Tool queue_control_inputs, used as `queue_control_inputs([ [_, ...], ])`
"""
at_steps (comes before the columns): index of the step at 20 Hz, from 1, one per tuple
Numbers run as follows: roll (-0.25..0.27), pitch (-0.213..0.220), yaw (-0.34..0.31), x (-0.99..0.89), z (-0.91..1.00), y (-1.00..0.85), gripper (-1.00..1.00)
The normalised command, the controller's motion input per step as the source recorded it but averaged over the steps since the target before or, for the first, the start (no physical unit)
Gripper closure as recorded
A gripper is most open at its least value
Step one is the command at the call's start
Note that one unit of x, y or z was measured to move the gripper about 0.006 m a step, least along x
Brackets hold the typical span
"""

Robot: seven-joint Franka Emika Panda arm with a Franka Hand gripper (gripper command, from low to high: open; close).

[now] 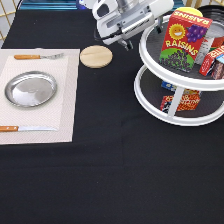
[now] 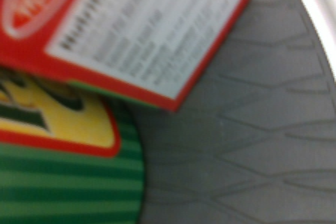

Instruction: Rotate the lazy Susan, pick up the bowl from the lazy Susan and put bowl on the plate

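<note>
The white two-tier lazy Susan [image 1: 150, 96] stands at the exterior view's right. Its grey shelf surface also shows in the wrist view [image 2: 255, 130]. My gripper [image 1: 123, 41] hangs at the exterior view's top, across the upper tier's left rim and above the table. A dark rounded shape [image 1: 212, 12] behind the boxes on the upper tier may be the black bowl; most of it is hidden. The silver plate [image 1: 31, 89] lies empty on a pale placemat [image 1: 67, 115] at the exterior view's left.
A red raisins box [image 1: 186, 40] and other cartons crowd the upper tier, with more on the lower tier. A red box [image 2: 135, 45] and a green package [image 2: 67, 175] fill the left part of the wrist view. A wood disc [image 1: 96, 56], a fork [image 1: 37, 57] and a knife [image 1: 25, 129] lie near the plate.
</note>
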Motion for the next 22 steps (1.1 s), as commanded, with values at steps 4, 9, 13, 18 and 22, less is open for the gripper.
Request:
queue_control_inputs([
  [4,-0.010,0.099,0.002,-0.09,0.02,0.11,-1.00],
  [9,0.000,0.098,0.004,0.00,-0.22,0.01,-1.00],
  [13,-0.017,0.059,0.000,0.41,-0.04,0.09,-1.00],
  [18,-0.053,0.028,0.000,0.71,0.00,0.05,-1.00],
  [22,-0.073,0.055,0.000,0.91,0.00,0.00,-1.00],
])
